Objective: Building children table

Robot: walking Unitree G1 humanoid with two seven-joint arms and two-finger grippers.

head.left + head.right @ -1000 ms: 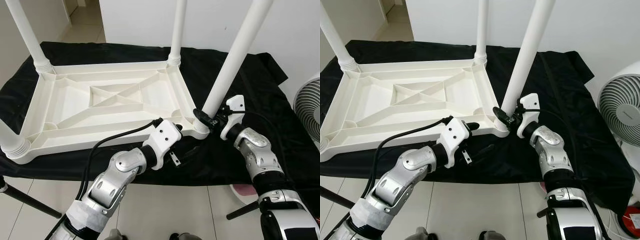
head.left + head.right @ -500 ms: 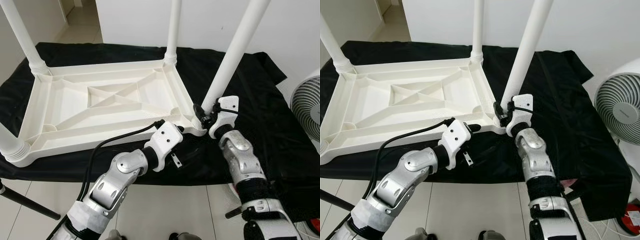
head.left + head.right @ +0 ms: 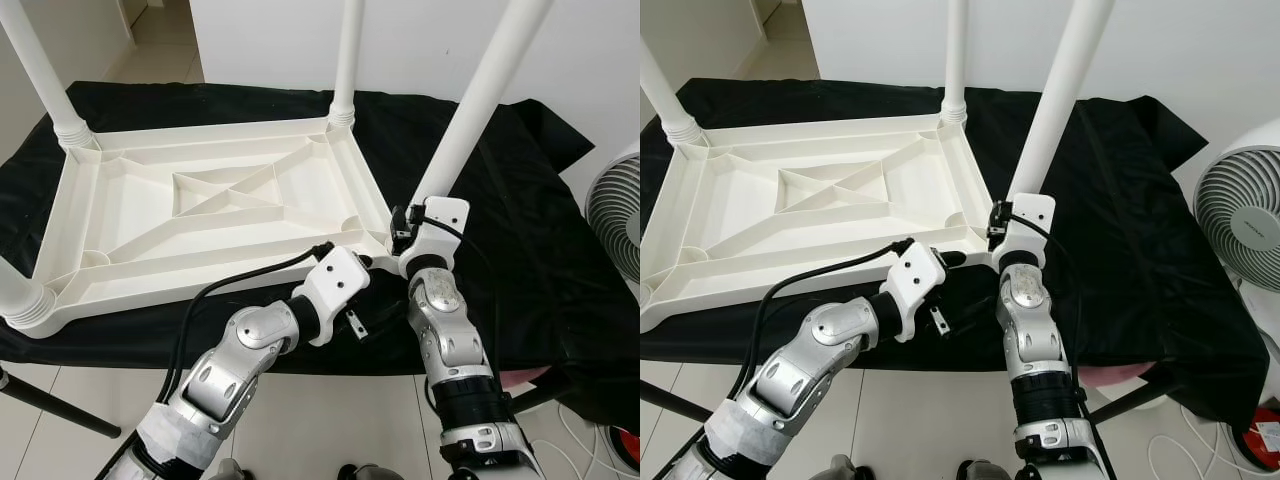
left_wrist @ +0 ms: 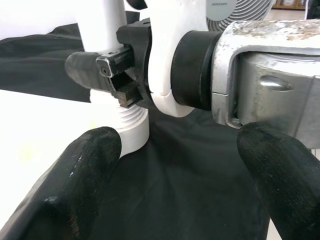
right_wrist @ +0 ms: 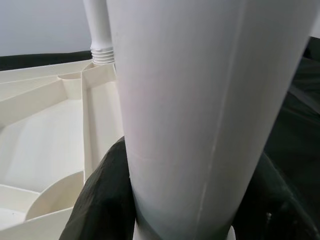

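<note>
The white children's table top [image 3: 120, 215] lies upside down on a black cloth [image 3: 520, 230]. Legs stand in its far left corner [image 3: 40, 65], far right corner [image 3: 348, 50] and near left corner [image 3: 15, 290]. My right gripper [image 3: 405, 225] is shut on the base of the near right leg [image 3: 470, 110], which leans to the right; in the right wrist view its black fingers [image 5: 100, 200] hug the white tube [image 5: 200, 100]. My left gripper [image 4: 175, 185] hovers open just in front of that corner, its fingers [image 4: 80, 180] apart and facing the leg's threaded collar [image 4: 132, 127], holding nothing.
A white fan [image 3: 1240, 210] stands at the right, past the cloth's edge. The cloth hangs over the support's front edge above a tiled floor [image 3: 330, 420]. A dark stand leg [image 3: 50, 400] crosses the floor at the lower left. A white wall rises behind.
My right forearm and elbow have swung left, from the leg's right side to directly below it, with the gripper staying on the leg's base. My left gripper has barely moved.
</note>
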